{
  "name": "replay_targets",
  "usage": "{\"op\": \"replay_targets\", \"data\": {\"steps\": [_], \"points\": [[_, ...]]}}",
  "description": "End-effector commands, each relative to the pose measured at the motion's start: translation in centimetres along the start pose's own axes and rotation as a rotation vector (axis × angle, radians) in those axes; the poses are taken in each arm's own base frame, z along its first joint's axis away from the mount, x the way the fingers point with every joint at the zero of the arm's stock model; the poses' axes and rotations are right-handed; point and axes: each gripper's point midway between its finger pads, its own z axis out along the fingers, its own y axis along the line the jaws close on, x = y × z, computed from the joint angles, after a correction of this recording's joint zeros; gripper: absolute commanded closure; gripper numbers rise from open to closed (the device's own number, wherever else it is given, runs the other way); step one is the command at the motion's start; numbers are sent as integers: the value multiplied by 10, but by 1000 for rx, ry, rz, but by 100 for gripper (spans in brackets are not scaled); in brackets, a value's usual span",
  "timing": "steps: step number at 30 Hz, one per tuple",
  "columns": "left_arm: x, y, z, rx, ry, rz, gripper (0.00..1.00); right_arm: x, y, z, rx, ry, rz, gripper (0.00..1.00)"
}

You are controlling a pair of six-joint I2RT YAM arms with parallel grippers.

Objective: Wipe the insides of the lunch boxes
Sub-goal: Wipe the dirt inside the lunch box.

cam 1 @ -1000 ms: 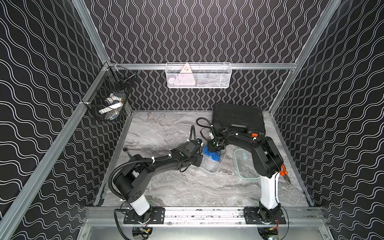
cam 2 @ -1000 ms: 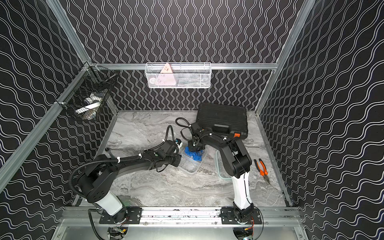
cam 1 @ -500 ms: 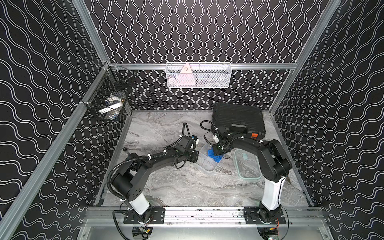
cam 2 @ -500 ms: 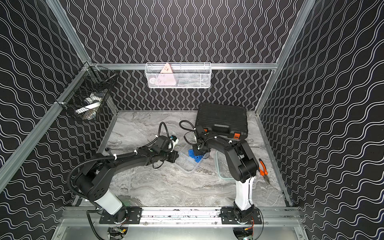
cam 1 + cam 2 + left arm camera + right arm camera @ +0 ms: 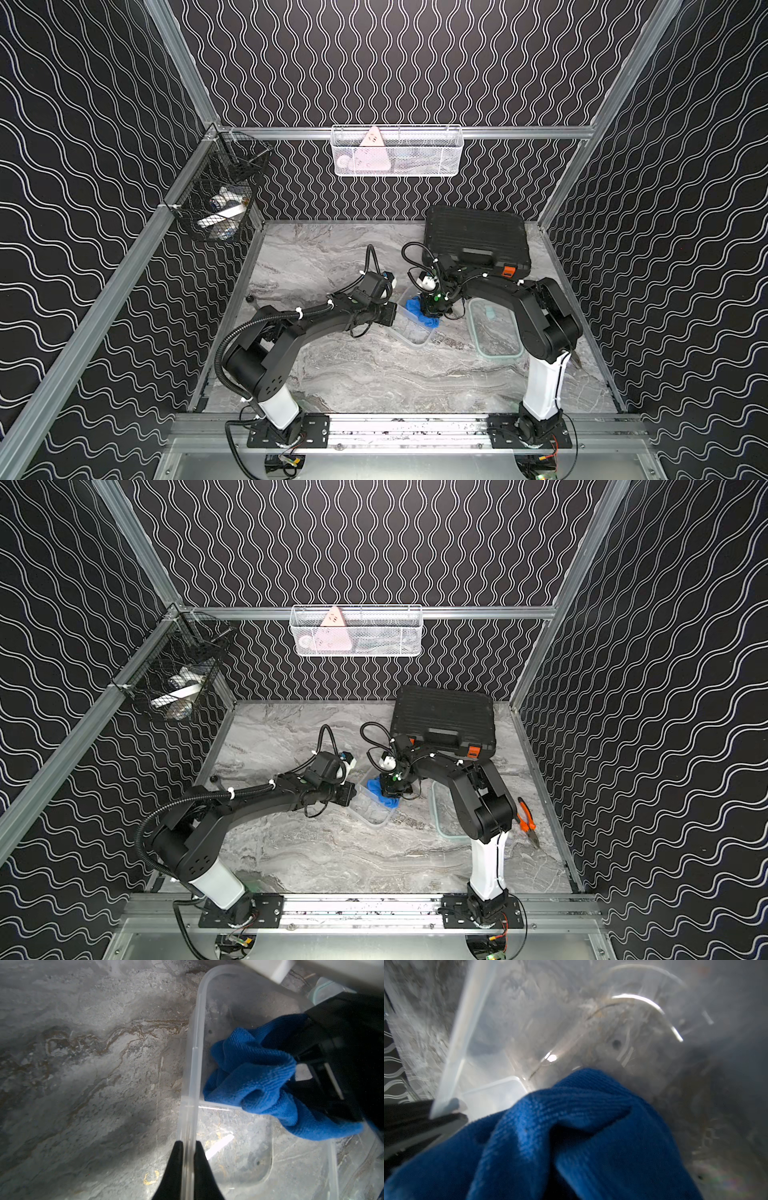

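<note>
**Lunch box [image 5: 415, 337], lid off, mid-wipe.** Within the last second it seems to have slid slightly away from its lid [image 5: 494, 336], drawn by the left gripper [image 5: 188, 1144].

Left jaws are closed on the box's rim. The right gripper [image 5: 431, 312] is clamped on a blue cloth [image 5: 259, 1076] bunched in the box's far compartment and draped over the divider [image 5: 218, 1106]. Near compartment bare; wiping judged partway. Lid flat just beside the box. Behind the box: black case [image 5: 478, 237], closed. Well beyond the box: white wire basket [image 5: 436, 166] holding a pink triangular card [image 5: 372, 153]; black wire basket [image 5: 195, 220] holding pale items, unidentifiable.
</note>
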Motion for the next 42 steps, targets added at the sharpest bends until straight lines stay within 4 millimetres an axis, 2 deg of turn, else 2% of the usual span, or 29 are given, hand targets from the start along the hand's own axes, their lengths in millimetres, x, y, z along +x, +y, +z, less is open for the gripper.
{"op": "replay_targets", "data": {"steps": [1, 4, 5, 6, 7, 9, 13, 20, 24, 29, 33, 36, 39, 42], "points": [[-9, 15, 1, -84, -50, -90, 99, 5, 16, -4, -73, 33, 54, 100], [-9, 20, -3, -119, -47, -90, 98, -8, 4, -27, -38, -55, 80, 100], [-9, 23, -4, -132, -49, -92, 98, -11, 7, -35, -43, -86, 79, 100], [-10, 24, -5, -141, -50, -94, 98, -19, -2, -50, -45, -134, 107, 100], [-10, 24, -5, -142, -47, -94, 97, -22, -1, -59, -50, -163, 107, 100], [-13, 23, -4, -143, -45, -101, 94, -27, 6, -77, -57, -217, 84, 100], [-18, 18, -3, -126, -45, -118, 82, -33, 20, -104, -69, -290, 46, 100], [-27, 15, -14, -134, -65, -111, 64, -33, 43, -132, -132, -356, 14, 100], [-32, 15, -21, -142, -77, -106, 46, -30, 55, -150, -151, -390, -10, 100], [-54, 10, -29, -154, -112, -58, 39, -25, 74, -174, -181, -439, -54, 100], [-65, 6, -14, -152, -75, 4, 41, -20, 85, -181, -204, -453, -82, 100], [-72, 0, 0, -124, -40, 37, 47, -13, 88, -178, -217, -435, -90, 100], [-79, -2, 13, -120, -17, 61, 52, -3, 90, -170, -242, -384, -93, 100], [-81, 2, 24, -138, 6, 76, 54, 10, 97, -156, -253, -321, -114, 100]]}}
